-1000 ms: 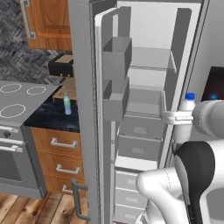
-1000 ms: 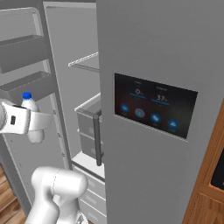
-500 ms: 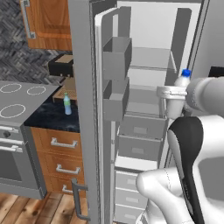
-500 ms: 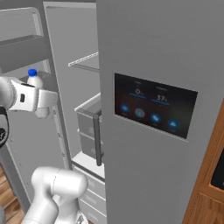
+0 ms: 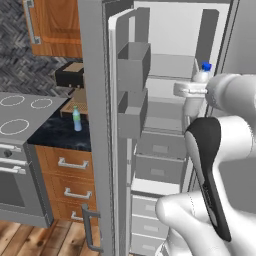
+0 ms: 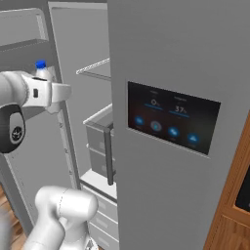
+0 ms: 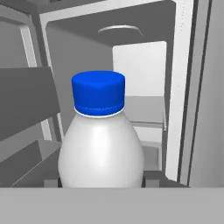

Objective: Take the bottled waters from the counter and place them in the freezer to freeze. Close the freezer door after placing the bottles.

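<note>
We hold the white bottle (image 7: 101,151) with the blue cap in our pincer (image 5: 192,100), which is clamped on the bottle's body. In the hand view the dark finger tips (image 7: 155,179) show low on either side of it, and the bottle stands upright with its cap (image 7: 98,92) uppermost. In the left base view the bottle (image 5: 201,75) is raised at the right edge of the open freezer (image 5: 170,65), about level with the upper shelf and in front of the compartment's white interior. In the right base view the same bottle (image 6: 42,71) peeks up behind our white wrist, left of the wire shelf (image 6: 95,70) inside the freezer.

The freezer door (image 5: 102,125) stands swung open to the left, with two grey bins (image 5: 132,65) on its inner face, one above the other. Grey drawers (image 5: 160,150) sit lower down inside the compartment. The grey door with the dark, blue-lit panel (image 6: 173,122) is to the right and is closed.

The clear bluish-green bottle (image 5: 76,119) with the green cap stands upright on the black counter (image 5: 57,132), just to the left of the freezer door, beside the grey stovetop (image 5: 25,112) and just in front of a brown block (image 5: 80,102) on the counter. Brown drawers (image 5: 67,175) with silver handles sit under the counter.
</note>
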Available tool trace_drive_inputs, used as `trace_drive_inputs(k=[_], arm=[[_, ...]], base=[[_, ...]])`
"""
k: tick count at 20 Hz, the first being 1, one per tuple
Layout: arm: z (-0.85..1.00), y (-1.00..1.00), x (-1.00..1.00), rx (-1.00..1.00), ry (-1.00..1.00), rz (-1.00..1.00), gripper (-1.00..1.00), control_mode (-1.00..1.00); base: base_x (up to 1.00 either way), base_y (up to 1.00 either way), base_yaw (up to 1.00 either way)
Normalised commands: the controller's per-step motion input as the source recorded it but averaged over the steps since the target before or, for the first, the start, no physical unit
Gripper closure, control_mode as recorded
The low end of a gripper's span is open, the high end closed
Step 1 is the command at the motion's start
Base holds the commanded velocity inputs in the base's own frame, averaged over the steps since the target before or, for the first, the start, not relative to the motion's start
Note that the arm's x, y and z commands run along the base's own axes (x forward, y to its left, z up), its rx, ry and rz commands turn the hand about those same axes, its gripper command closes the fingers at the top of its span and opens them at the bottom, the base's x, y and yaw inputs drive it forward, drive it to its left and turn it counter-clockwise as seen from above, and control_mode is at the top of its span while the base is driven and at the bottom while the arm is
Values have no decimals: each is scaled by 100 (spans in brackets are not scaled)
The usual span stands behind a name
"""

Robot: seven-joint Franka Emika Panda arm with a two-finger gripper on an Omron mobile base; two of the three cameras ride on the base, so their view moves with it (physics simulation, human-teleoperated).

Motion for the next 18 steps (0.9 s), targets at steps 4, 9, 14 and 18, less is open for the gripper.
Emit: trace_drive_inputs(k=[4,9,14,18], arm=[[12,0,60,-6,0,7,100,-100],[13,0,50,-7,0,9,100,-100],[7,0,41,-5,0,0,100,-100],[0,0,39,-1,0,-2,100,-100]], base=[[0,0,0],[0,0,0],[0,0,0],[0,0,0]])
